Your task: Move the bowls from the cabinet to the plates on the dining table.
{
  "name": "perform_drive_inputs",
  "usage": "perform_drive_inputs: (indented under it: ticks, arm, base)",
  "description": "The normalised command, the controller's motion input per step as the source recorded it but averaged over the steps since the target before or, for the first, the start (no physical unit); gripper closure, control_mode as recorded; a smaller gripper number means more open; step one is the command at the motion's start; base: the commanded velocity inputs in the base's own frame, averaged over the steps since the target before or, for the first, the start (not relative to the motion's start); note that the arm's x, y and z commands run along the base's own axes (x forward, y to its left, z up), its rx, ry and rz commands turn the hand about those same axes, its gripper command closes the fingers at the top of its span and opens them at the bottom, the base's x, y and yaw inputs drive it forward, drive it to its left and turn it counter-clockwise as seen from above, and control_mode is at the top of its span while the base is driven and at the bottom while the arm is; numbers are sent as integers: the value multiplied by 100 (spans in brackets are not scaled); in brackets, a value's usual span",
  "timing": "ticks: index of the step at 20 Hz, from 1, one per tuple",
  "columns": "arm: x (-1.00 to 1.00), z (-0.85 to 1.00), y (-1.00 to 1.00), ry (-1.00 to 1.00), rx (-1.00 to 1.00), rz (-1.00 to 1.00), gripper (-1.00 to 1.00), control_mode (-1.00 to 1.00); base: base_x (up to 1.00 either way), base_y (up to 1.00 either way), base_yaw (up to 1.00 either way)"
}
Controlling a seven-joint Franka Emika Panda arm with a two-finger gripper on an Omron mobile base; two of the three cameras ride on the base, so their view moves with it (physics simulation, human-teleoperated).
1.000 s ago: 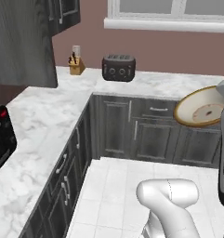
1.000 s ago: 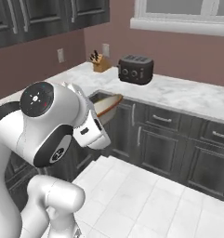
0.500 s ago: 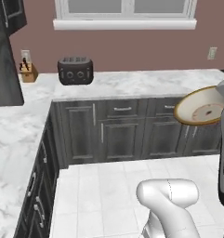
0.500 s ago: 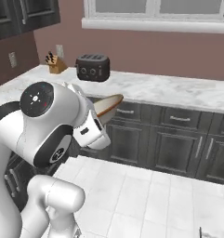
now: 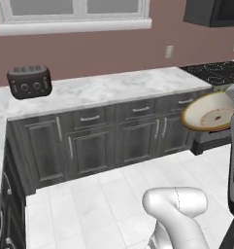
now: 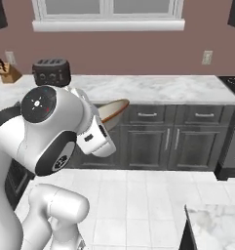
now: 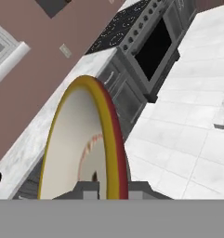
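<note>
You had the cream bowl (image 7: 81,148) pinched by its rim between the closed jaws, standing on edge, held in the air above the floor (image 5: 89,204).

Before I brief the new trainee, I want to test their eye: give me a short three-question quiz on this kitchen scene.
1. True or false: the gripper is shut on the cream bowl.
2. What black appliance sits on the marble worktop under the window?
3. How is the bowl carried? A) tilted up on edge B) lying level C) resting on the floor

Key: 1 true; 2 the toaster; 3 A
</note>
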Motion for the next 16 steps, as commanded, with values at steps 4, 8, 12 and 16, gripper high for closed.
perform_drive_inputs:
  ticks: [4,8,12,16]
  arm:
    - [0,0,0,0,0,0,100,100]
    - [0,0,0,0,0,0,100,100]
    - [0,0,0,0,0,0,100,100]
    - [0,0,0,0,0,0,100,100]
  base:
    - [11,-26,-44]
    - [11,-26,-44]
    - [11,-27,-44]
    - [11,-26,-44]
